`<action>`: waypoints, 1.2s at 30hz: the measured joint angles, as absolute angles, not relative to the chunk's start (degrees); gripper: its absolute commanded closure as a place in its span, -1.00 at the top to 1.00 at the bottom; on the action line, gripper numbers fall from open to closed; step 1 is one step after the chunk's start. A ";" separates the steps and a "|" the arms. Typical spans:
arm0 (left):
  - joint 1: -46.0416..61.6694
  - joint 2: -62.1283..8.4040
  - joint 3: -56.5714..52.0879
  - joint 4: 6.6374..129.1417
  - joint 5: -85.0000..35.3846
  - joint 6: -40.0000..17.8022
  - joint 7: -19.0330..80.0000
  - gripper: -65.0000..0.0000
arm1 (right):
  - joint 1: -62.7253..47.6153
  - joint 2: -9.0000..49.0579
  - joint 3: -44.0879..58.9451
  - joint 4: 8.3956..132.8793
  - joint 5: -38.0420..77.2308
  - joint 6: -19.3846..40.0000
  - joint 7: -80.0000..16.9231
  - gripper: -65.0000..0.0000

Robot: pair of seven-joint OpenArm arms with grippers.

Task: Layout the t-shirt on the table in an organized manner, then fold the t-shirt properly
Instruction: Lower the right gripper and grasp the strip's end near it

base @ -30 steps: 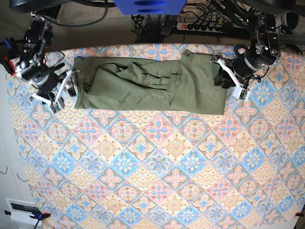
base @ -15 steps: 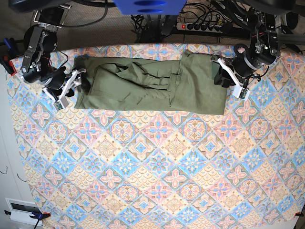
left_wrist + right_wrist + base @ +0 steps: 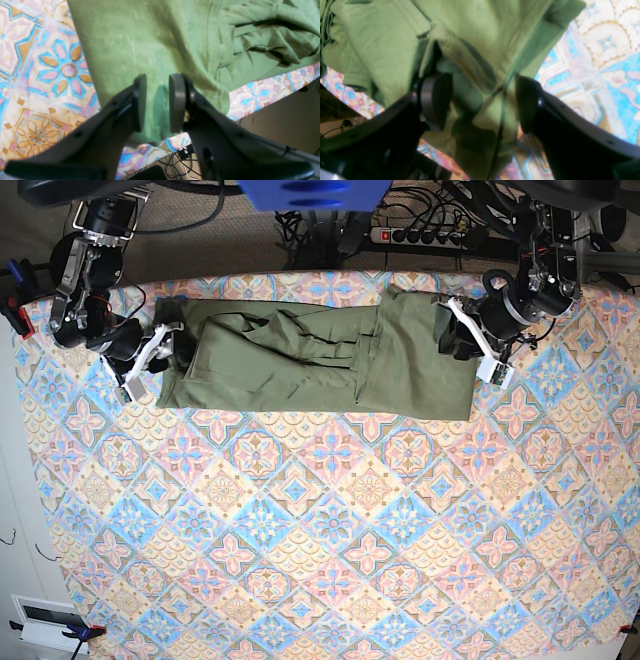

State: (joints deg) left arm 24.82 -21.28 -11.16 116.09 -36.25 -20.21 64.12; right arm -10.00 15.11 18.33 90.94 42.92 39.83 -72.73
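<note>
**Olive shirt in a long band at the far table edge, an arm at each end**

T-shirt [image 3: 320, 358]: soft matte olive knit, folded into a wide rectangle along the far side of the table [image 3: 330, 560]. Its end under the left arm lies flat and smooth; the other half is rumpled, with diagonal creases and overlapping layers. Near edge fairly straight; far edge close to the table's rim, which shows in both wrist views just past the cloth.

Table covering: printed diamonds of blue, pink and cream with floral medallions, lying flat. The whole near half is bare pattern, so open room lies on that side; beyond the far rim are a power strip [image 3: 425, 235] and tangled cables [image 3: 310, 225].

Left gripper [image 3: 157, 102]: dark, smooth, rounded pads, jaws a narrow gap apart, over the shirt's flat end near its corner. Smooth cloth shows in the gap; it lies below the pads, not pinched.

Right gripper [image 3: 480, 100]: jaws spread wide, released, straddling a raised fold of layered cloth at the rumpled end. Nothing held; pads stand apart from the fold.
</note>
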 measured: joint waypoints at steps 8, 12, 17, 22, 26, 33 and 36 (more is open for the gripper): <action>25.58 -21.28 -11.16 116.07 -36.12 -20.21 64.05 -0.50 | -10.48 15.16 26.11 91.50 43.42 39.81 -73.36 0.24; 25.58 -21.26 -11.11 116.09 -36.14 -20.21 64.03 -0.50 | -11.03 15.05 27.20 97.41 42.92 39.77 -73.67 0.24; 25.61 -21.28 -11.11 116.07 -36.07 -20.21 64.05 -0.50 | -14.20 15.09 27.07 106.41 46.63 39.83 -73.17 0.25; 25.58 -21.28 -11.09 116.07 -36.07 -20.21 64.07 -0.50 | -15.14 14.70 27.00 106.52 47.66 39.83 -73.52 0.28; 25.58 -21.28 -11.09 116.07 -36.10 -20.21 64.07 -0.50 | -14.66 13.17 26.61 106.50 48.14 39.86 -73.38 0.41; 25.52 -21.28 -11.09 116.07 -36.07 -20.21 64.05 -0.50 | -13.82 12.19 24.32 103.66 47.99 39.86 -73.36 0.42; 25.54 -21.30 -11.09 116.07 -36.05 -20.21 64.05 -0.50 | -12.19 9.91 24.71 101.82 45.87 39.88 -72.64 0.42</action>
State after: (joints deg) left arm 25.54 -21.30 -11.09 116.07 -36.05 -20.21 64.05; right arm -12.19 9.91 24.71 101.82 45.87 39.88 -72.64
